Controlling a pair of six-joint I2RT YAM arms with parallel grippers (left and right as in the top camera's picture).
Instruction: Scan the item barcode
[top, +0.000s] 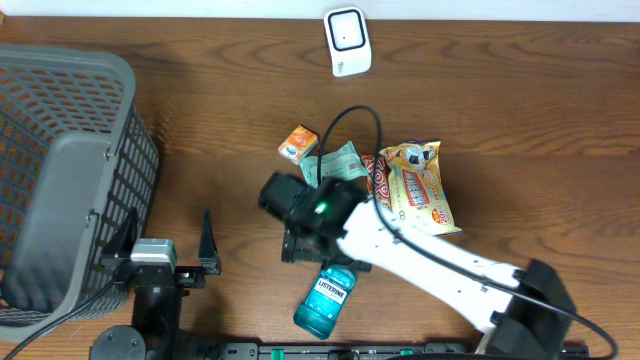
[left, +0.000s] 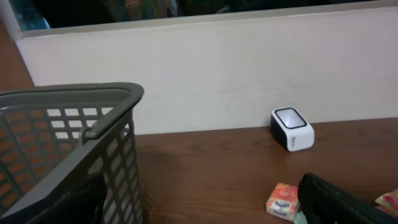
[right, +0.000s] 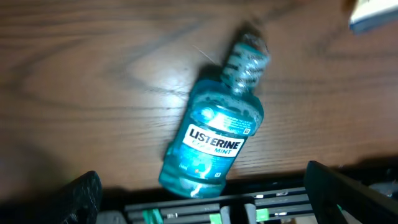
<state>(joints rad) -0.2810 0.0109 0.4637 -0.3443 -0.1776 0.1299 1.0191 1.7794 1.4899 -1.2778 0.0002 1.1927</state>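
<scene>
Listerine mouthwash bottle (top: 325, 295) is seen lying on its side on the desk (top: 520, 110), label face up, close to the near edge and apart from the other goods. In the right wrist view the bottle (right: 214, 140) is shown resting on the wood with its cap pointed away from the desk edge; no barcode can be made out on the side that is shown. The right claw (top: 310, 225) is held just above the cap end, its fingers (right: 348, 193) spread wide and nothing gripped between them. The left claw (top: 165, 238) is parked beside the grey basket (top: 70, 60), likewise spread open and empty.

A white scanner (top: 347, 40) is placed at the far edge of the desk, well apart from the bottle. Between the two, a small orange box (top: 298, 142), a green packet (top: 335, 162) and a yellow snack bag (top: 420, 185) are clustered together.
</scene>
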